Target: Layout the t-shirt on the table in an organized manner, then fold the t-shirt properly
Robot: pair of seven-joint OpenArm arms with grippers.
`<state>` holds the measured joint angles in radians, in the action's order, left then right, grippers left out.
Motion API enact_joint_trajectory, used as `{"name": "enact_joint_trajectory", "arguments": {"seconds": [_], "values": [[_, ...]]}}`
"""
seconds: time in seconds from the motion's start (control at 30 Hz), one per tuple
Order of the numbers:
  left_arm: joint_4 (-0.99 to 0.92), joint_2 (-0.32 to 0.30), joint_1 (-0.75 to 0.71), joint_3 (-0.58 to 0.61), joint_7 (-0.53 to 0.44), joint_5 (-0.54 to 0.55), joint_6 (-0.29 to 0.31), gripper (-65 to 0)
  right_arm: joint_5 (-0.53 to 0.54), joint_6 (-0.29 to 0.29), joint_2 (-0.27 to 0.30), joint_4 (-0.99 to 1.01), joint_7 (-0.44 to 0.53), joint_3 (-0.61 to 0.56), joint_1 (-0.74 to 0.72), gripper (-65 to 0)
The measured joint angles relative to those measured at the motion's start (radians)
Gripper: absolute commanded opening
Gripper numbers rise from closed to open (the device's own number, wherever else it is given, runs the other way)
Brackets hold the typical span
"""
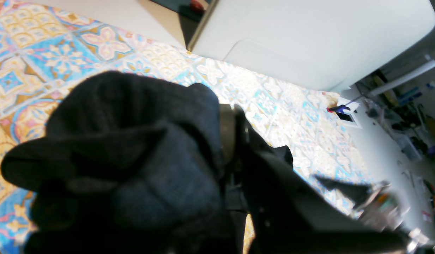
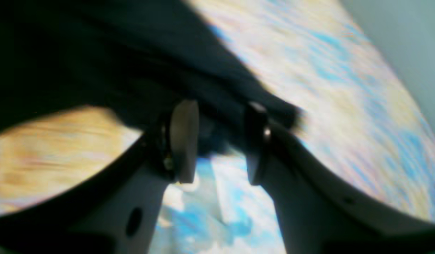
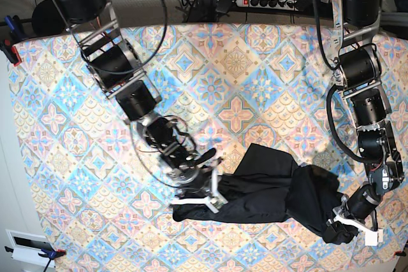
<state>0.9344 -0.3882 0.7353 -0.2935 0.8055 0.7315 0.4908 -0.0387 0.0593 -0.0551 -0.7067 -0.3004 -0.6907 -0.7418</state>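
Toward the near edge of the table [image 3: 76,157], somewhat nearer its right-hand corner as the base view shows it, the t-shirt [image 3: 274,192] lies bunched in a long dark heap, with a flap folded up toward the middle of the cloth and loose folds trailing to either side. At the heap's end closer to the middle of the near edge, the right gripper [image 3: 205,194] sits down at the fabric; its wrist camera, badly blurred, shows the two fingers [image 2: 183,141] parted, with black cloth draped across and just behind their tips and patterned tabletop visible through the gap lower down. Whether any cloth is actually pinched there cannot be told from that blur. At the other end of the heap, close to the near right corner, the left gripper [image 3: 349,218] is raised well above the table with the shirt gathered around it. From its own wrist view a thick wad of black fabric [image 1: 132,155] fills the foreground and wraps over the finger [image 1: 227,132], so that hand reads as clamped onto the shirt. Between the two grippers the garment stays partly on the tabletop, wrinkled and uneven, with no sleeve or collar clearly made out. Around it the diamond tiles are bare out to the far edge and both far corners.
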Motion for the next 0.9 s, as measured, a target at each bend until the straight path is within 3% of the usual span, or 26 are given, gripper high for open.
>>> {"name": "enact_joint_trajectory", "arguments": {"seconds": [0.1,0.2,0.4,0.63,0.77,0.9], "values": [[0.053,-0.002,-0.042,0.0,0.003,-0.002,-0.002,-65.0,-0.007,-0.003,-0.022,0.1,0.075,-0.058,-0.029,-44.2],[0.115,0.0,-0.085,0.0,0.006,-0.003,-0.019,-65.0,-0.011,-0.032,-0.028,0.122,0.071,-0.069,-0.031,-44.2],[0.181,0.003,-0.14,0.003,0.006,-0.002,-0.047,-65.0,-0.01,-0.007,-0.108,0.117,0.182,-0.076,-0.041,-44.3],[0.265,0.011,-0.201,0.0,0.023,0.0,-0.051,-65.0,-0.011,-0.018,-0.07,0.125,0.227,-0.073,-0.044,-44.3],[0.284,0.042,-0.204,-0.042,0.094,0.001,-0.047,-65.0,-0.013,-0.011,-0.108,0.239,0.359,-0.073,-0.057,-44.3],[0.328,0.042,-0.243,-0.088,0.101,-0.009,-0.055,-65.0,-0.014,-0.014,-0.089,0.401,0.438,-0.073,-0.045,-44.3]]}}
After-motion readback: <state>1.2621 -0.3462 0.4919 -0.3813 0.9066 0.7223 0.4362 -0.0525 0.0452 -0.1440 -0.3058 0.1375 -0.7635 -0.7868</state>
